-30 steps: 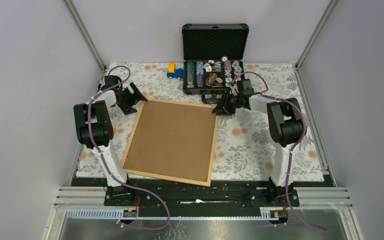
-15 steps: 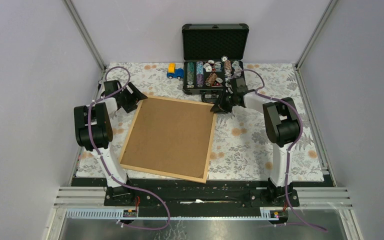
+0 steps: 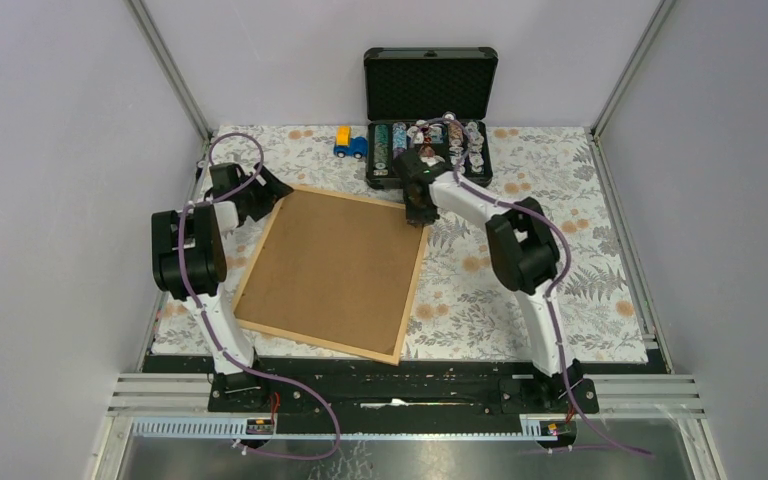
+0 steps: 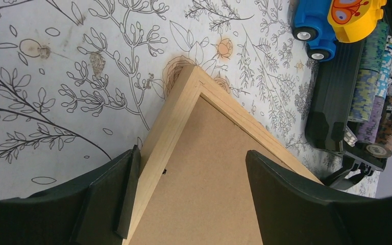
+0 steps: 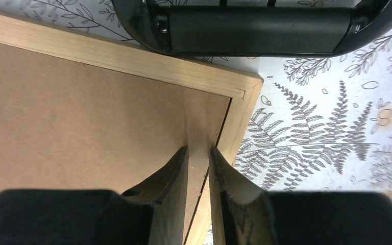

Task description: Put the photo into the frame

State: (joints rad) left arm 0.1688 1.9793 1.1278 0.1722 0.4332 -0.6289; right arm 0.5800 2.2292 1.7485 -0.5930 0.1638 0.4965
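Wooden frame (image 4: 167, 132) corner within the wide-spread left gripper (image 4: 191, 155)

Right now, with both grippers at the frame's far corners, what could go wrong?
1. The right gripper, fingers close together, sits over the brown backing sheet right at its seam with the frame; it may slip off or drag the frame too.
2. The black case sits just beyond that corner, so a shove could knock it.
3. The left gripper straddles the frame's rail, one finger against its outer edge; closing could skew the frame.
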